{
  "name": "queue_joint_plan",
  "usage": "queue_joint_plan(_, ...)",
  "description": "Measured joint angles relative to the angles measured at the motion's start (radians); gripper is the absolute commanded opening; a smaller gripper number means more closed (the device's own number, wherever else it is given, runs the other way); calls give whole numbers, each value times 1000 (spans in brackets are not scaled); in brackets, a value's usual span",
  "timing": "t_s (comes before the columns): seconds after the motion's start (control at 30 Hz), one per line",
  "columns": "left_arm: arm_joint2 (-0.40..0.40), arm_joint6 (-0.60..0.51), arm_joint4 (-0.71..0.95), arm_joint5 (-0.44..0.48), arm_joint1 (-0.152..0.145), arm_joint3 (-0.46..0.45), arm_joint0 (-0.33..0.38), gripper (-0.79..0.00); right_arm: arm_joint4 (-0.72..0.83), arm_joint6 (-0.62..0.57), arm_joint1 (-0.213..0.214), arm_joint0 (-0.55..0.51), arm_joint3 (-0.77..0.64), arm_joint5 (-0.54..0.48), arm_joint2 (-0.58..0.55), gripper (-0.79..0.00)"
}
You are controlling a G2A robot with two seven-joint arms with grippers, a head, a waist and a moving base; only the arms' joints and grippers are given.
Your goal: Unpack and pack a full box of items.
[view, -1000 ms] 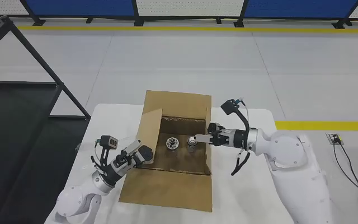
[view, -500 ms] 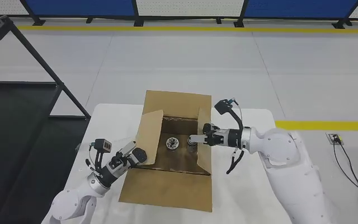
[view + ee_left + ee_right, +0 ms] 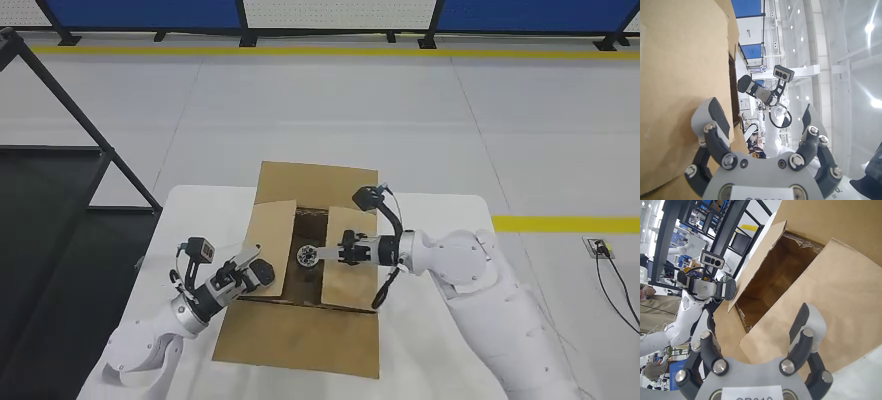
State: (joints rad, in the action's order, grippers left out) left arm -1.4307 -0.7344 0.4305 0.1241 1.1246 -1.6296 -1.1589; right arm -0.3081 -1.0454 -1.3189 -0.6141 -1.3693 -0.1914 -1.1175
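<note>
Table (image 3: 440, 350): white, with the cardboard box standing at its middle.

Left gripper (image 3: 255, 274): low beside the box's left side. Its fingers are spread wide and hold nothing. In the left wrist view (image 3: 761, 109), one dark pad (image 3: 718, 113) lies against the outer face of the left flap.

Left flap (image 3: 270, 232): stands up from the left wall and leans inward over the opening.

Box (image 3: 300, 345): brown cardboard. The far flap is folded back flat and the near flap is laid out flat toward the robot. The top is partly open, showing the dark inside.

Item (image 3: 308, 256): small, round, dark and white, on the box floor in the gap between the two side flaps. It is too small to tell what it is.

Right flap (image 3: 350, 268): tipped inward, covering the right half of the opening.

Right gripper (image 3: 335, 252): over the opening, at the free edge of the right flap. Its fingers are wide apart and clamp nothing. In the right wrist view (image 3: 757, 317), one finger (image 3: 806, 323) rests on the flap's outer face.
</note>
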Motion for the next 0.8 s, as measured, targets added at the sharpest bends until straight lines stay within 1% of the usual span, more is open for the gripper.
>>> queue_joint_plan(0.2, 25, 3, -15, -24, 2, 27, 30, 0, -22, 15, 0, 10, 16, 10, 23, 0)
queue_joint_plan(0.43, 48, 15, -33, -38, 4, 47, 46, 0, -57, 8, 2, 21, 24, 16, 49, 0)
queue_joint_plan(0.6, 62, 20, -40, -49, 6, 55, 51, 0, -101, 26, -1, 33, 30, 62, 80, 0)
queue_joint_plan(0.8, 69, 19, -42, -61, 6, 59, 55, 0, -122, 43, -3, 35, 23, 78, 103, 0)
